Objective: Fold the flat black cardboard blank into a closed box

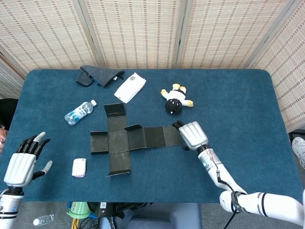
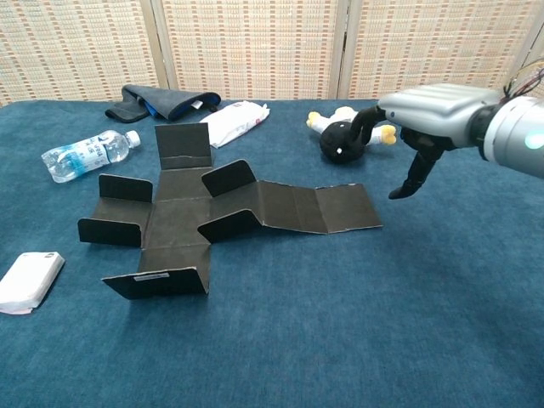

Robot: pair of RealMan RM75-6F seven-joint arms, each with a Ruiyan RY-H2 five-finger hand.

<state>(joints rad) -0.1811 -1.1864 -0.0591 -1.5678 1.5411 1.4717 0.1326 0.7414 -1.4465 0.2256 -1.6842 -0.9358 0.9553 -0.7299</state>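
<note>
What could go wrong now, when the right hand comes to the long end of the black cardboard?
The right hand, open above the cardboard blank, could push the light blank along the table instead of lifting its end panel. The plush toy lies close behind the hand, so a wide sweep might knock it. The left hand is far away and cannot steady the blank.

Black cardboard blank (image 1: 128, 140), unfolded, flaps raised

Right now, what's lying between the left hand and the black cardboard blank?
In the head view, a small white packet lies on the blue table between the left hand and the cardboard blank.
</note>
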